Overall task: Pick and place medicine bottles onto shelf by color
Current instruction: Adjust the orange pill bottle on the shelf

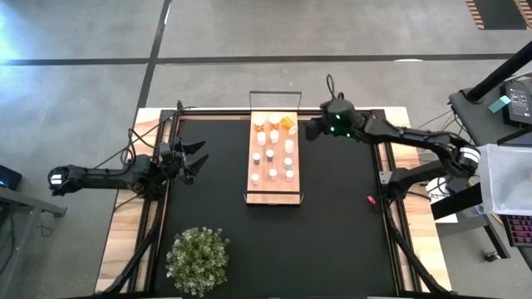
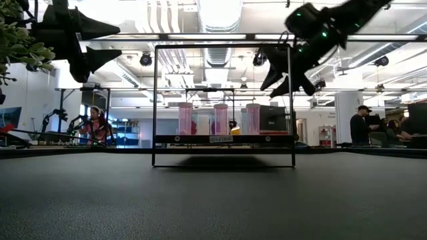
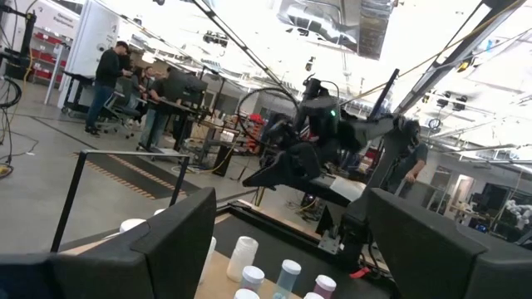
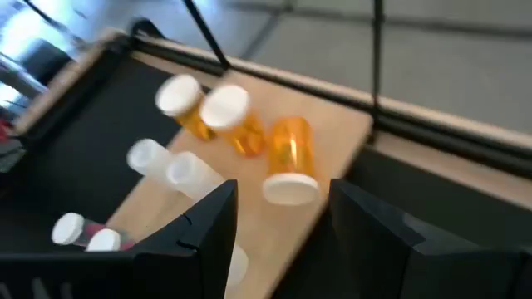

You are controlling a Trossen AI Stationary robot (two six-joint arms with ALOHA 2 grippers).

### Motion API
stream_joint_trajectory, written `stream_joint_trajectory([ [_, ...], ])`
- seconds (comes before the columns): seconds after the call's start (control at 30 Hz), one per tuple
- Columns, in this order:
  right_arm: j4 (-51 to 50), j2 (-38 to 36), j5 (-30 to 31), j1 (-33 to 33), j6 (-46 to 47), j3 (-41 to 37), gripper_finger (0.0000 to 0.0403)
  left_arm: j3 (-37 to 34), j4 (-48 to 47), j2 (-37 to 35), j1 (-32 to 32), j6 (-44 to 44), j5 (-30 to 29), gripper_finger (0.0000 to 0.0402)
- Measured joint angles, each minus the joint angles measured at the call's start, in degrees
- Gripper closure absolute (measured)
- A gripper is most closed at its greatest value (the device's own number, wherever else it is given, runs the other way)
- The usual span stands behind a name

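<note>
Nearing the finish, with all but one of the medicine bottles (image 1: 273, 149) already standing on the shelf (image 1: 273, 196).
Left of the shelf, the left gripper (image 1: 196, 158) is waiting wide open and empty; the right gripper (image 1: 306, 129) is hovering at the shelf's far right corner, part open, holding nothing, over a tipped orange bottle (image 4: 290, 161).

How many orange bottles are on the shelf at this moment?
3, clustered at the shelf's far end near the right gripper: two upright, one tipped over. Others may be hidden.
</note>
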Motion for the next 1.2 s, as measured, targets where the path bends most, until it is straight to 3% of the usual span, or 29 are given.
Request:
stream_joint_trajectory([
  [0.37, -34.0, 15.7, -0.2, -0.5, 3.7, 25.4, 0.0211, 0.0, 0.0, 0.0, 0.0, 0.0, 0.0, 0.0107],
  [0.57, -42.7, 23.8, -0.6, -0.9, 3.4, 34.2, 0.0143, 0.0, 0.0, 0.0, 0.0, 0.0, 0.0, 0.0107],
  [0.83, -40.7, 28.2, -1.9, -1.0, -1.5, 35.8, 0.0040, 0.0, 0.0, 0.0, 0.0, 0.0, 0.0, 0.0107],
  [0.97, -38.0, 29.2, -2.1, -1.3, -2.0, 33.6, 0.0033, 0.0, 0.0, 0.0, 0.0, 0.0, 0.0, 0.0107],
  [1.2, -23.8, 25.4, -4.7, -1.7, -2.0, 24.0, 0.0033, 0.0, 0.0, 0.0, 0.0, 0.0, 0.0, 0.0107],
])
